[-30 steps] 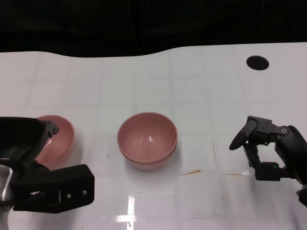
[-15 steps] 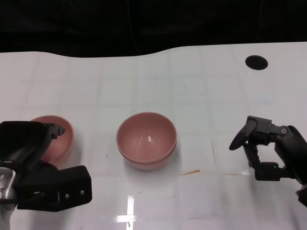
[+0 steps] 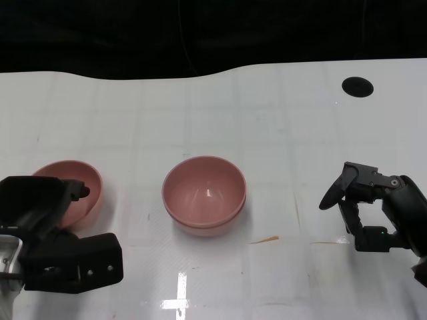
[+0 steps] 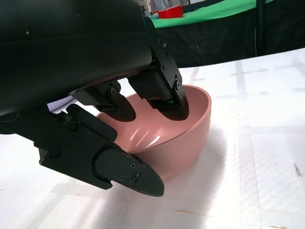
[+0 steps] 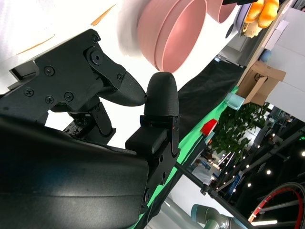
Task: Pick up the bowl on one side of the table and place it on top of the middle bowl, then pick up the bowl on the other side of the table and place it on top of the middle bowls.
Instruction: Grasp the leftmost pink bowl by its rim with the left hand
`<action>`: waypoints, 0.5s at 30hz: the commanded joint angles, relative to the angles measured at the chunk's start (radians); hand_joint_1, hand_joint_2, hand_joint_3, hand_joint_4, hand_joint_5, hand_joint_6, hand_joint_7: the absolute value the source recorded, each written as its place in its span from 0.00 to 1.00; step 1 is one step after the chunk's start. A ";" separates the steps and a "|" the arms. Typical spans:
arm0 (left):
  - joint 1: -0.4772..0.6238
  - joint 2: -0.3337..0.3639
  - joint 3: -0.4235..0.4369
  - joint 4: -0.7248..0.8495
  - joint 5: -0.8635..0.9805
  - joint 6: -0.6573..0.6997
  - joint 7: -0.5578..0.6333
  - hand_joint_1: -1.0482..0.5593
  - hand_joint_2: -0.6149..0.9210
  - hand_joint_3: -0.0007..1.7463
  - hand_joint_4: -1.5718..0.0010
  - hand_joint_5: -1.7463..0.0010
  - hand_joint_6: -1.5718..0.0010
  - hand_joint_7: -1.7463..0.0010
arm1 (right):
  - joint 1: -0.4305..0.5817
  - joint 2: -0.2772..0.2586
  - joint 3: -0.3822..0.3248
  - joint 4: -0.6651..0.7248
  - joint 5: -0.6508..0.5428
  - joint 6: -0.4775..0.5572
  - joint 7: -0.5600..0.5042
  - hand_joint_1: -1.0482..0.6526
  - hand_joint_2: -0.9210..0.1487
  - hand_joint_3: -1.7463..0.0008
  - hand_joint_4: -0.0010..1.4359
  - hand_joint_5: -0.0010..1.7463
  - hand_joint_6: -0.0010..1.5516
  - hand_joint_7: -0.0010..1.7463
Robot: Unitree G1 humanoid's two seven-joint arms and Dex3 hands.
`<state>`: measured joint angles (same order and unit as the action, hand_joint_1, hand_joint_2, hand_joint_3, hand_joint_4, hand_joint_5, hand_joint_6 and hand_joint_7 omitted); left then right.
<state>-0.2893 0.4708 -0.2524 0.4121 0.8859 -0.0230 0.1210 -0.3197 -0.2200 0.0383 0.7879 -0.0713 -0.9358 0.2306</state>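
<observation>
Straddling the side bowl (image 3: 85, 193) rim near the table's left edge, your left hand (image 3: 47, 233) has fingers inside, thumb outside; middle bowl (image 3: 204, 194) lies rightward. Right hand (image 3: 373, 210) idles, fingers closed.

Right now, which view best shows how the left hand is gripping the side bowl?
The left wrist view: the left hand's fingers reach inside the side bowl, with another outside its wall. The head view shows the hand covering part of that bowl. The right wrist view shows only a sliver of it behind the stacked middle bowls.
</observation>
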 commanded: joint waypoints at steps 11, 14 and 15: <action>-0.041 0.023 -0.035 0.124 -0.039 -0.034 0.081 0.39 0.93 0.00 0.51 0.99 0.47 0.99 | -0.013 -0.008 -0.007 0.007 0.012 -0.015 0.012 0.57 0.35 0.31 0.60 1.00 0.48 0.87; -0.048 0.020 -0.042 0.161 -0.047 -0.054 0.112 0.42 0.93 0.00 0.50 0.99 0.46 0.99 | -0.013 -0.008 -0.006 0.009 0.007 -0.023 0.009 0.57 0.35 0.31 0.60 1.00 0.48 0.88; -0.052 0.020 -0.045 0.174 -0.049 -0.061 0.119 0.43 0.93 0.00 0.49 0.99 0.46 0.99 | -0.015 -0.009 -0.006 0.012 0.007 -0.028 0.009 0.57 0.35 0.31 0.60 1.00 0.48 0.87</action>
<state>-0.3239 0.4709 -0.2901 0.5653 0.8429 -0.0778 0.2176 -0.3221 -0.2200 0.0383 0.7908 -0.0656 -0.9447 0.2412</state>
